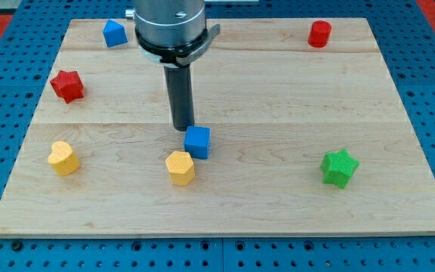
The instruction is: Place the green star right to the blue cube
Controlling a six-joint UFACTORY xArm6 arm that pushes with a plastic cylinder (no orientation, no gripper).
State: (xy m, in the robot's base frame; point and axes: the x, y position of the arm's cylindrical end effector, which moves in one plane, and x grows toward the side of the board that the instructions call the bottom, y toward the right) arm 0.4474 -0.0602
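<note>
Camera view had the wooden table (278, 91) laid out wide, and there was my tip (182, 129), the end effector, nothing but a plain dark rod with no jaws to spread or press, so it pinched nothing at all. It stood just above the blue cube (197, 142), right at the cube's upper-left corner, touching or a hair off, too close to call! Just below that cube, toward the view's bottom-left, sat a yellow hexagonal block (180, 167), very near it. And the green star (339, 167)? Way out on the view's right, well apart from the blue cube and from my tip, sitting a little lower than the cube. Over at the view's left a red star (67, 85) waited, with a yellow heart-shaped block (63, 158) below it. Up top, another blue block (114, 33) sat left of the arm's grey housing (169, 26), and a red cylinder (319, 34) held the top right.
</note>
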